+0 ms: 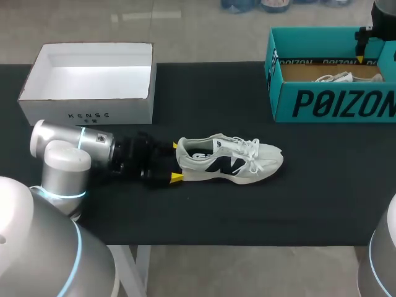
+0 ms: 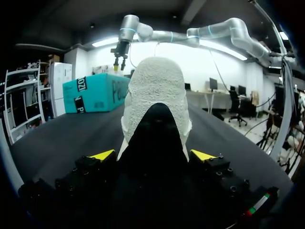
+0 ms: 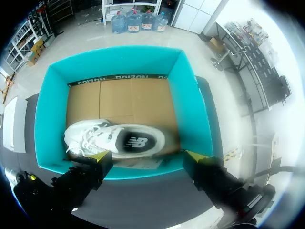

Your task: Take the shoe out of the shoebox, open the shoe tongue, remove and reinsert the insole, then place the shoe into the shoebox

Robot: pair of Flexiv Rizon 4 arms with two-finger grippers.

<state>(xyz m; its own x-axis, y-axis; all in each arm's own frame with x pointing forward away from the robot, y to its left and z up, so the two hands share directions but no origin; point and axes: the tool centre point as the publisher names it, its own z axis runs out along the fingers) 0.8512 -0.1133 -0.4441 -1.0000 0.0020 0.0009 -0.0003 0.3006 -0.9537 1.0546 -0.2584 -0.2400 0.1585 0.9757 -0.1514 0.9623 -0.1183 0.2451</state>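
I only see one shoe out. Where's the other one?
In the head view, the second shoe lies inside the teal shoebox at the table's far right, directly under the right gripper.

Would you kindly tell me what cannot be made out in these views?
- Table sneaker: insole too small in the head view; its heel blocks the left wrist view.
- Boxed sneaker: in the head view, mostly behind the front wall of the teal shoebox.
- Right end of the teal shoebox: cut by the head view's edge.

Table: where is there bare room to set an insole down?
Bare table lies between the white box and teal shoebox, and along the near edge before the shoe. Crowded at the shoe's heel, where the left claw sits.
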